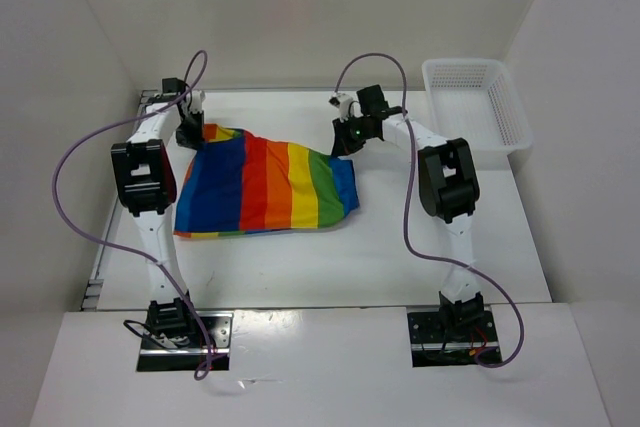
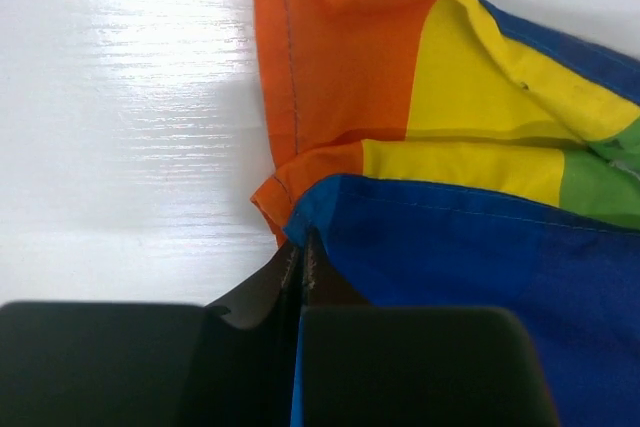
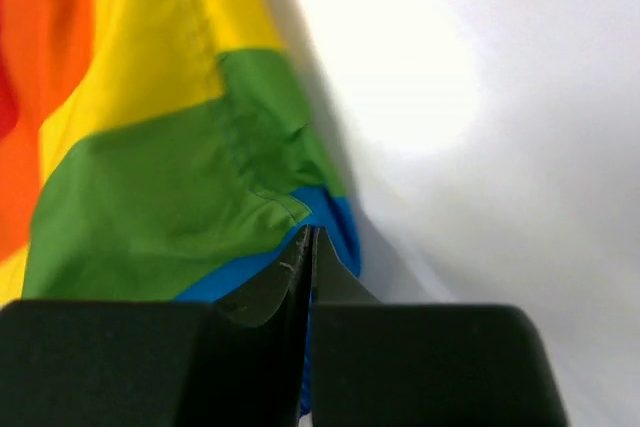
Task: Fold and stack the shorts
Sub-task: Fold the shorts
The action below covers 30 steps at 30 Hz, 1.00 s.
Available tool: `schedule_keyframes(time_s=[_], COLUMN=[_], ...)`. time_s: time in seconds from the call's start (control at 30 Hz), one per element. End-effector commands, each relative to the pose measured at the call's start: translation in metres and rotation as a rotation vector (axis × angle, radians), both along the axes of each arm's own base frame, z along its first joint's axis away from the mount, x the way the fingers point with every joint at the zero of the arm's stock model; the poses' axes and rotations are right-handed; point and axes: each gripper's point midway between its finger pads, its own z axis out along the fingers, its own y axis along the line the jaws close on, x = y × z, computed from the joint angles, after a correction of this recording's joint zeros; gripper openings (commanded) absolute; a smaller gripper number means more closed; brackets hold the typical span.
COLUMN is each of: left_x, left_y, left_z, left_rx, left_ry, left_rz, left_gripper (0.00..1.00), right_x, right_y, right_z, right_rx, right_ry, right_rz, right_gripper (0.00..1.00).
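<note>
The rainbow-striped shorts (image 1: 265,185) lie spread on the white table between the arms. My left gripper (image 1: 190,134) is at their far left corner, shut on a blue fold of the cloth (image 2: 420,257); blue cloth shows between the closed fingers. My right gripper (image 1: 345,139) is at their far right corner, shut on the blue and green edge of the shorts (image 3: 180,197). Both held corners look slightly raised off the table.
A white plastic mesh basket (image 1: 478,102) stands at the far right of the table. White walls close in the back and both sides. The table's near edge (image 1: 320,305) runs in front of the arm bases.
</note>
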Motion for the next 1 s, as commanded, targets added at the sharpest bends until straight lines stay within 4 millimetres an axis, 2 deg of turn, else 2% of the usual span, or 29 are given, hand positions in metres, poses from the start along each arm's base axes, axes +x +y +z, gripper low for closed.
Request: schedule_keyframes(time_s=[0.0,0.03,0.07,0.1,0.13,0.17,0.2,0.3,0.33,0.37,0.4,0.43,0.47,0.5,0.53,0.6,0.63,0.67,0.7,0.77,0.83,0.9,0.93,0.97], left_x=[-0.018,-0.019,-0.02,-0.018,-0.024,-0.021,-0.023,-0.023,-0.023,-0.023,-0.023,-0.023,-0.023,-0.021,-0.016,-0.011,-0.007,-0.007,-0.003,0.0,0.005,0.008,0.008,0.009], left_y=[0.006,0.009,0.005,0.009,0.005,0.007,0.009,0.009,0.006,0.006,0.008,0.008,0.008,0.003,0.004,0.002,-0.001,-0.011,-0.013,-0.023,-0.029,-0.041,-0.041,-0.046], left_z=[-0.025,-0.025,-0.029,-0.023,-0.03,-0.025,-0.028,-0.029,-0.029,-0.029,-0.029,-0.029,-0.029,-0.023,-0.019,-0.009,0.004,0.008,0.017,0.04,0.062,0.068,0.073,0.073], left_rx=[0.068,0.079,0.088,0.113,0.12,0.132,0.14,0.166,0.176,0.177,0.185,0.185,0.185,0.186,0.188,0.179,0.165,0.14,0.131,0.116,0.12,0.12,0.12,0.12], left_ry=[0.074,0.075,0.083,0.066,0.09,0.072,0.077,0.072,0.073,0.073,0.074,0.074,0.074,0.061,0.043,0.017,-0.008,-0.014,-0.036,-0.084,-0.132,-0.151,-0.162,-0.163], left_rz=[0.018,0.023,0.016,0.027,0.019,0.025,0.028,0.031,0.026,0.026,0.03,0.03,0.03,0.022,0.024,0.021,0.015,-0.008,-0.012,-0.032,-0.042,-0.063,-0.063,-0.072], left_gripper=[0.0,0.0,0.0,0.0,0.0,0.0,0.0,0.0,0.0,0.0,0.0,0.0,0.0,0.0,0.0,0.01,0.01,0.03,0.03,0.06,0.12,0.13,0.14,0.14], right_x=[0.076,0.087,0.092,0.099,0.104,0.108,0.112,0.117,0.117,0.117,0.117,0.121,0.129,0.132,0.139,0.148,0.147,0.147,0.14,0.118,0.091,0.074,0.06,0.053], right_y=[-0.022,-0.025,-0.031,-0.037,-0.04,-0.044,-0.052,-0.058,-0.058,-0.06,-0.064,-0.07,-0.074,-0.079,-0.088,-0.09,-0.081,-0.074,-0.069,-0.035,-0.014,-0.006,-0.001,0.004], right_z=[0.029,0.038,0.031,0.035,0.035,0.036,0.036,0.037,0.031,0.029,0.032,0.033,0.049,0.054,0.068,0.096,0.101,0.123,0.135,0.146,0.136,0.125,0.109,0.109], right_rx=[-0.017,-0.022,-0.05,-0.075,-0.092,-0.108,-0.146,-0.179,-0.188,-0.195,-0.208,-0.229,-0.228,-0.244,-0.269,-0.269,-0.243,-0.206,-0.198,-0.154,-0.175,-0.161,-0.174,-0.168], right_ry=[-0.166,-0.2,-0.209,-0.235,-0.254,-0.277,-0.296,-0.332,-0.329,-0.333,-0.339,-0.358,-0.402,-0.419,-0.466,-0.534,-0.533,-0.559,-0.562,-0.563,-0.532,-0.489,-0.449,-0.444], right_rz=[-0.292,-0.338,-0.367,-0.404,-0.406,-0.42,-0.452,-0.453,-0.446,-0.454,-0.469,-0.5,-0.531,-0.558,-0.603,-0.605,-0.556,-0.526,-0.473,-0.325,-0.22,-0.171,-0.134,-0.117], right_gripper=[0.0,0.0,0.0,0.0,0.0,0.0,0.0,0.0,0.05,0.15,0.19,0.18,0.16,0.16,0.13,0.13,0.17,0.19,0.21,0.24,0.24,0.24,0.24,0.24])
